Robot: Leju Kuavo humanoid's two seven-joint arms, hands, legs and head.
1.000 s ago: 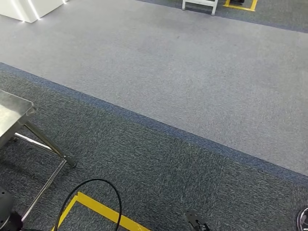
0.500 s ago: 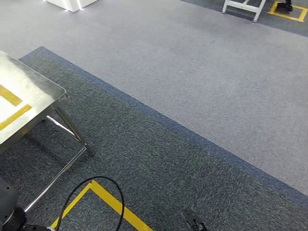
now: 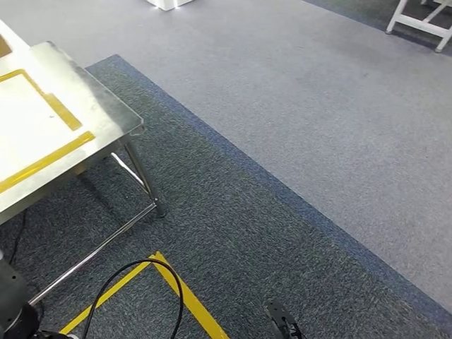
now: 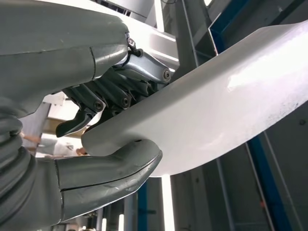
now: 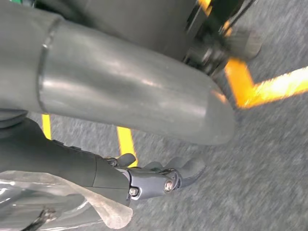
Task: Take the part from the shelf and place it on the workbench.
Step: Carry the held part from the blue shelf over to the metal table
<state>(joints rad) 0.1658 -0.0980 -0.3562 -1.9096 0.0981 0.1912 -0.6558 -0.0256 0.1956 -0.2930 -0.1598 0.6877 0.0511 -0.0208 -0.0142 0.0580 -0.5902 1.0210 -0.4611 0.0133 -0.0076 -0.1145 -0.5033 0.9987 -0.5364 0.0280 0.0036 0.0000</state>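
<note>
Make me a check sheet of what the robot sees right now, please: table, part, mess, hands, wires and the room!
Surface: steel workbench with yellow tape lines, only the corner of a brown box on the part in view.
Job's things: white part, long and smooth, held in the left hand, thumb under it, fingers over it.
Clutter: nothing else seen.
Hands: left hand grips the part; right hand hangs over the carpet, fingers slightly curled, nothing seen in it.
Cables: black cable loops over the floor.
Surroundings: grey carpet, yellow floor tape, white frame far off.
</note>
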